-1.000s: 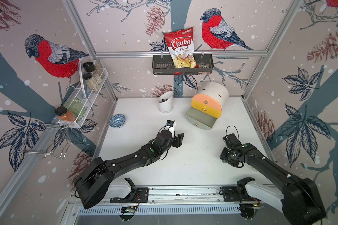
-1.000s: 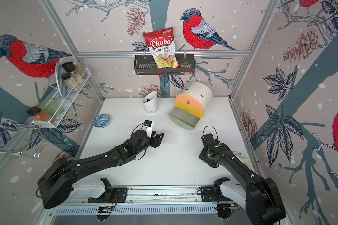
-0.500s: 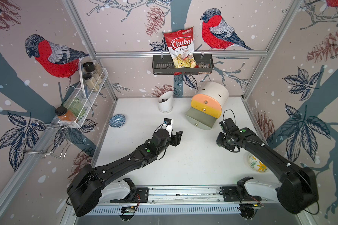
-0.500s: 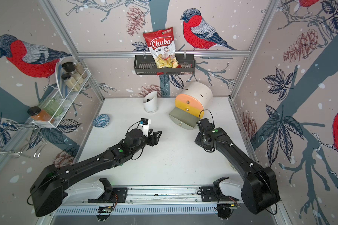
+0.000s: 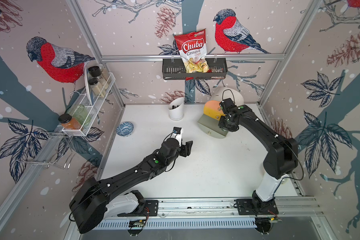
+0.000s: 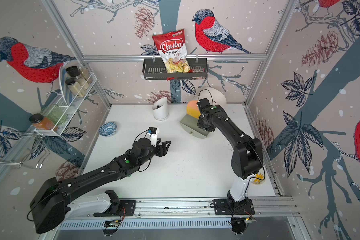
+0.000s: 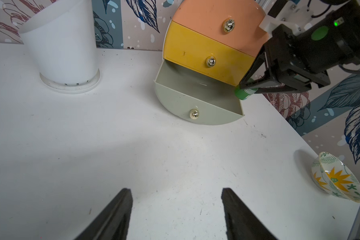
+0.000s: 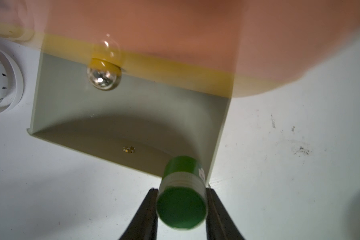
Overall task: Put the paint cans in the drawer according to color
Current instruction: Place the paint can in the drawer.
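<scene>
Clamped between the right fingers (image 8: 146, 218), the small squat green paint can (image 8: 181, 205) hangs over the side wall of the open grey-green plastic drawer (image 8: 112, 108) just beyond their tips — it looks best carried inward and lowered before release — left fingers (image 7: 112, 218) spread, empty.

Green paint can (image 8: 181, 205); peach, yellow, grey-green drawer (image 7: 206, 47).

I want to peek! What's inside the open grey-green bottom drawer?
The grey-green drawer shows a bare floor and a small brass screw. The right fingers hold a green paint can at its side wall. Its back, under the yellow drawer, is hidden.
</scene>
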You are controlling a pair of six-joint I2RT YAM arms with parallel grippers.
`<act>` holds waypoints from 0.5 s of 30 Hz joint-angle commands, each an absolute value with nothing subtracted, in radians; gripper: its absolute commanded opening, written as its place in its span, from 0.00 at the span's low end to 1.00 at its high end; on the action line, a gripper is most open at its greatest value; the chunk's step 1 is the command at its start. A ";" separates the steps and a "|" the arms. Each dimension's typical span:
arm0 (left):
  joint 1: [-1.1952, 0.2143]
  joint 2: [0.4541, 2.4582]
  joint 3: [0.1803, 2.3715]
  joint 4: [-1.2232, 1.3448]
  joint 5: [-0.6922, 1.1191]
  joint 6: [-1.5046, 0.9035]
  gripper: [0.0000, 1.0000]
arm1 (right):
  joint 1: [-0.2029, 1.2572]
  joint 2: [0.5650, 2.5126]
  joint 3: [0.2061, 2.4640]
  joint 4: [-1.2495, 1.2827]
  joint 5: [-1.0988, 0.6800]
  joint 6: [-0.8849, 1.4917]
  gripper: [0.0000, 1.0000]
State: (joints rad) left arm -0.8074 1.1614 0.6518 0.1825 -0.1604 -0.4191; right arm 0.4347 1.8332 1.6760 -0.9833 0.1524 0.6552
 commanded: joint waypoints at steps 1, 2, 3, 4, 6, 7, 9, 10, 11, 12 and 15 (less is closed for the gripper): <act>-0.802 1.152 0.647 0.176 -0.168 -0.412 0.70 | 0.434 1.899 1.753 -1.025 0.161 0.623 0.34; -0.800 1.152 0.647 0.173 -0.166 -0.411 0.70 | 0.435 1.919 1.774 -1.030 0.161 0.620 0.34; -0.798 1.153 0.646 0.172 -0.167 -0.411 0.71 | 0.435 1.936 1.791 -1.034 0.157 0.619 0.34; -0.798 1.151 0.645 0.172 -0.167 -0.411 0.70 | 0.436 1.947 1.802 -1.035 0.154 0.618 0.34; -0.796 1.150 0.643 0.172 -0.165 -0.412 0.70 | 0.440 1.962 1.816 -1.037 0.152 0.620 0.34; -0.795 1.150 0.641 0.172 -0.165 -0.411 0.70 | 0.440 1.963 1.818 -1.035 0.152 0.622 0.34; -0.793 1.150 0.639 0.174 -0.164 -0.411 0.71 | 0.442 1.965 1.812 -1.024 0.146 0.624 0.34; -0.793 1.152 0.637 0.174 -0.164 -0.412 0.71 | 0.443 1.968 1.809 -1.019 0.146 0.626 0.34; -0.792 1.152 0.638 0.175 -0.161 -0.412 0.70 | 0.444 1.971 1.809 -1.021 0.146 0.626 0.34; -0.792 1.152 0.638 0.175 -0.161 -0.413 0.71 | 0.445 1.974 1.806 -1.020 0.150 0.629 0.34; -0.790 1.148 0.634 0.177 -0.161 -0.413 0.70 | 0.451 1.973 1.792 -1.006 0.158 0.642 0.34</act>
